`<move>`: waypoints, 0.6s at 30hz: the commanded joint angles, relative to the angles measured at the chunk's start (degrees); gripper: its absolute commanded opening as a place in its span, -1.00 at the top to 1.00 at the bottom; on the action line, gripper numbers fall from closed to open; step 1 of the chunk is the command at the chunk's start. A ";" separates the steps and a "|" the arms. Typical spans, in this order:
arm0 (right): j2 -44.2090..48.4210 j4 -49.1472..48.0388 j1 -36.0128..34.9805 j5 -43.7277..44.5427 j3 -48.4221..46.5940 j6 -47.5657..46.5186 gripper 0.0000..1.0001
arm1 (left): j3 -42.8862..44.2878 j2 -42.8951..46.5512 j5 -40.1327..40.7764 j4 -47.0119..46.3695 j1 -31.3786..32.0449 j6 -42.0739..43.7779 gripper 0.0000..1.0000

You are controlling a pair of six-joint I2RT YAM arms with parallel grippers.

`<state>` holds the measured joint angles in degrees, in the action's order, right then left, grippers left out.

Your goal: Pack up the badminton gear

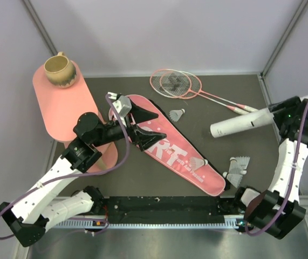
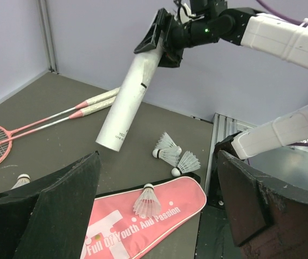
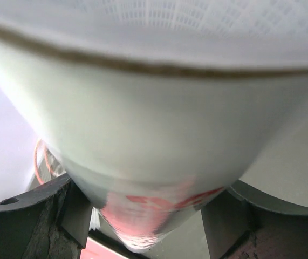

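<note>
1. Right gripper (image 2: 162, 40) pinches the tube (image 2: 124, 105) at its top end; the tube hangs tilted, and we judge it could swing or slip.
2. Left gripper (image 1: 149, 127) is spread over the bag (image 1: 186, 156).
3. Shuttlecocks (image 2: 171, 152) lie just beside the tube's low end; a sweep would scatter them.
4. The wall (image 1: 305, 59) is close on the right; we see open room toward the bag.

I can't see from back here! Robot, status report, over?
Left tool open, above the pink bag. Right tool shut on white tube, held in the air, tilted. One shuttlecock lying on the bag; rackets not yet packed.
</note>
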<state>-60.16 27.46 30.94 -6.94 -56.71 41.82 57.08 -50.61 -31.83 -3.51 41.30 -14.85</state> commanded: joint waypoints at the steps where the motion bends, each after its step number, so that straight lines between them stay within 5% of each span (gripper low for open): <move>1: 2.94 -2.24 -5.35 -6.07 -6.39 -8.85 0.67 | -0.48 -1.24 0.72 -3.17 0.10 0.88 -0.84; 9: 6.63 1.71 -17.12 -12.65 -16.85 -18.88 0.66 | 3.37 -4.67 -0.25 -0.90 0.10 -2.80 -0.82; 13: 6.72 1.19 -22.40 -21.35 -19.40 -16.17 0.66 | 8.57 -7.13 1.42 3.24 0.19 -6.67 -0.76; 18: 6.99 -5.54 -44.18 -17.23 -15.73 -13.27 0.65 | 10.34 -8.02 -0.59 5.18 0.10 -11.86 -0.75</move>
<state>-53.60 28.84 0.05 -22.55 -73.60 26.20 64.79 -59.07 -30.83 1.85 41.30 -21.54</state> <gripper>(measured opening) 0.671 0.880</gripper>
